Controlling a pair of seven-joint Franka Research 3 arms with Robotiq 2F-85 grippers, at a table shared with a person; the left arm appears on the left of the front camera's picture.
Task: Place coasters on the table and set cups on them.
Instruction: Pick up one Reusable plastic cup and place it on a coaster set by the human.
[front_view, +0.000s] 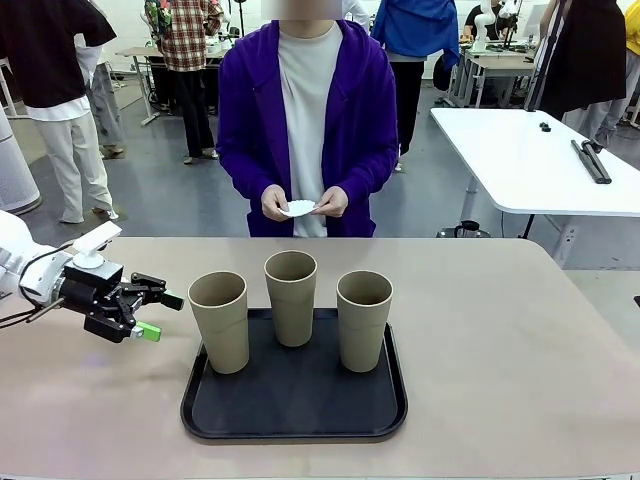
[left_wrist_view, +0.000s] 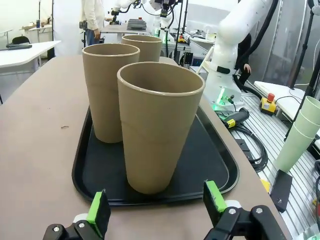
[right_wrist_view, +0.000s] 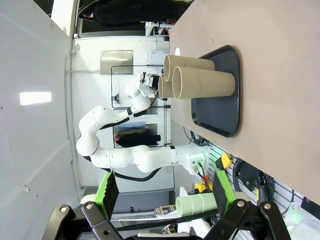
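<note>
front view, task unstarted: three cups (front_view: 291, 296) upright on black tray (front_view: 290, 428) by near edge of the table (front_view: 500, 330); coasters (front_view: 298, 208) off-table in person's hands (front_view: 274, 203) past far edge, none laid; left gripper (front_view: 162, 317) and right gripper (right_wrist_view: 165, 192) wide open, empty.

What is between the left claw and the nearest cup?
Only bare table and the black tray's rim lie between the left claw and that cup. The front view and the left wrist view both show it.
</note>
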